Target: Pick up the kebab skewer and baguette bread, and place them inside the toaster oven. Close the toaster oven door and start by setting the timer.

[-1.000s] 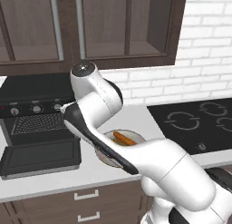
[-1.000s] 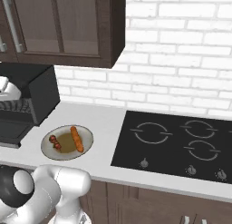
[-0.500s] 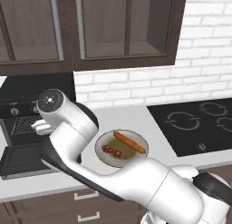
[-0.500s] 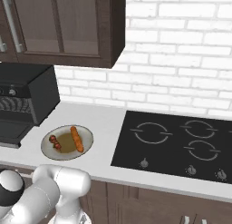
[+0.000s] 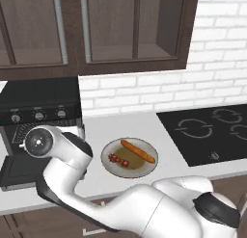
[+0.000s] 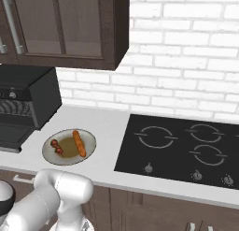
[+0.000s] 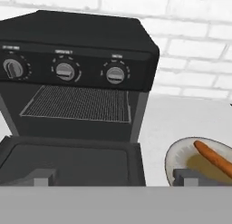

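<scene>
The pale tabletop (image 5: pixel 125 124) runs along the white brick wall. On it stands the toaster oven (image 5: pixel 41 104) at the left, a plate (image 5: pixel 112 165) just beside it, and the flat black stovetop (image 5: pixel 212 136) set in at the right.

The robot's arm covers part of the toaster oven (image 5: pixel 41 112) and its lowered toaster oven door (image 5: pixel 19 172). In the hand view, the frame's right edge crops the plate (image 7: pixel 181 157) and the baguette bread (image 7: pixel 213 157).
</scene>
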You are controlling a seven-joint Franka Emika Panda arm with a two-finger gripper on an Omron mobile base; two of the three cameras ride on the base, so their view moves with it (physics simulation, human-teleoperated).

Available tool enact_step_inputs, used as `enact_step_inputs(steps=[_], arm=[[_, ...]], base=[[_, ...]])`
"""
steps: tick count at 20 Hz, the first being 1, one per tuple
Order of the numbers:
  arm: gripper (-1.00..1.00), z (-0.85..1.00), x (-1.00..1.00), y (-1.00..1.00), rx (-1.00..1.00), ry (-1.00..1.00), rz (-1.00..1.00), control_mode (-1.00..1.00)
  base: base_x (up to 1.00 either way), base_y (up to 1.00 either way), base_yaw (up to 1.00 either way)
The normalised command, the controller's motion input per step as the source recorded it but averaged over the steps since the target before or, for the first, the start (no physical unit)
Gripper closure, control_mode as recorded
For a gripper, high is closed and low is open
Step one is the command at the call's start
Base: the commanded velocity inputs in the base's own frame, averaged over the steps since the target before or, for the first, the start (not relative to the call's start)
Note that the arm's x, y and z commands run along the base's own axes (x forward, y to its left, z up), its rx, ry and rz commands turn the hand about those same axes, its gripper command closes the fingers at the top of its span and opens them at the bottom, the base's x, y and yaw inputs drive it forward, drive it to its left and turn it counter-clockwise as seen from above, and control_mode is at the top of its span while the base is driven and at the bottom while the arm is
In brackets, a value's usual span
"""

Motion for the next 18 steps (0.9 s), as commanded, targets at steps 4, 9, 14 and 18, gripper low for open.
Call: enact_step_inputs(steps=[4, 9, 14, 18], arm=[[-1.0, -0.13, -0.07, 0.0, 0.03, -0.09, 0.03, -1.0], [-1.0, -0.17, -0.09, 0.0, 0.07, -0.04, 0.0, -1.0], [-1.0, -0.27, 0.09, 0.01, 0.18, -0.01, 0.0, -1.0], [-1.0, -0.11, 0.36, 0.12, 0.1, 0.0, 0.0, -1.0]], base=[[0.0, 0.0, 0.0], [0.0, 0.0, 0.0], [0.0, 0.0, 0.0], [0.0, 0.0, 0.0]])
